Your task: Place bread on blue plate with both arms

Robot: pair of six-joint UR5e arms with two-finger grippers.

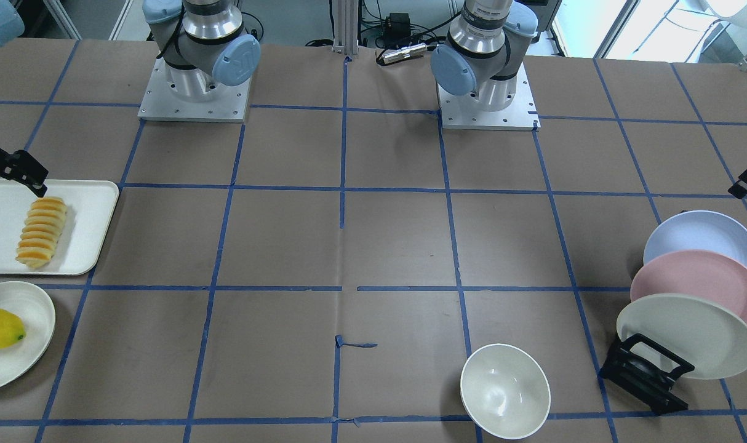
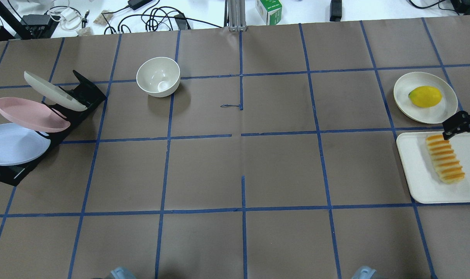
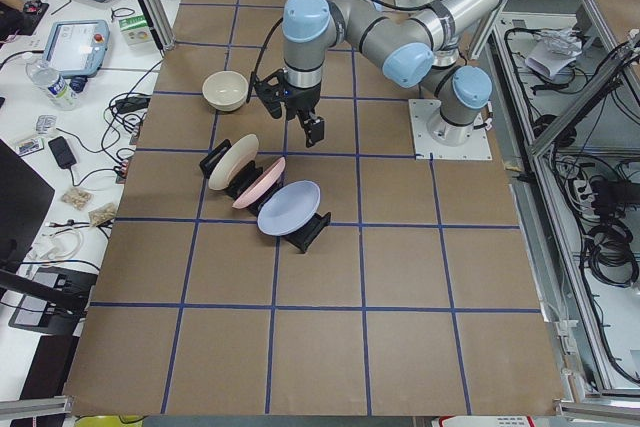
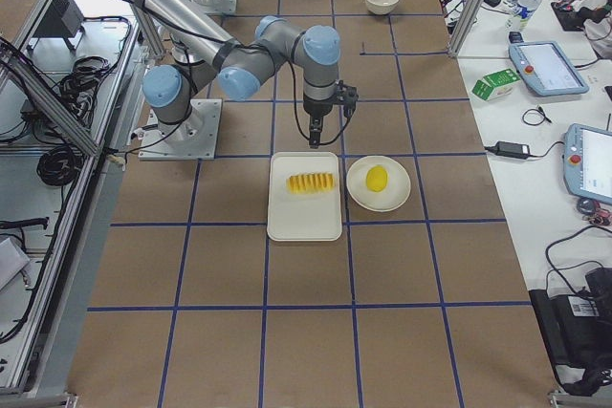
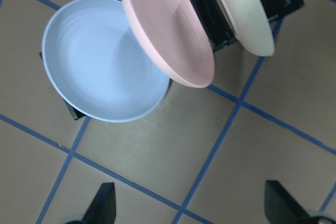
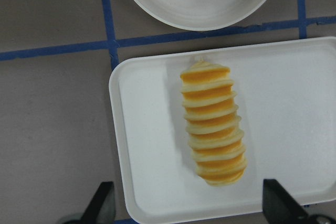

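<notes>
The bread [image 6: 212, 123] lies on a white tray [image 6: 142, 129], also in the overhead view [image 2: 445, 158] and the front view [image 1: 41, 232]. My right gripper [image 6: 189, 211] is open and empty, hovering above the tray at one end of the loaf; it shows in the overhead view [image 2: 460, 123] too. The blue plate [image 5: 100, 61] leans in a black rack [image 2: 86, 91], the end one of three plates [image 2: 14, 144] [image 1: 701, 241]. My left gripper [image 5: 191, 211] is open and empty, high above the table beside the rack, apart from the plate.
A pink plate [image 5: 168, 30] and a cream plate [image 5: 241, 9] lean in the same rack, the pink one overlapping the blue plate. A cream bowl [image 2: 158, 76] stands near the table's edge. A lemon [image 2: 425, 96] sits on a cream plate [image 2: 403, 83] next to the tray.
</notes>
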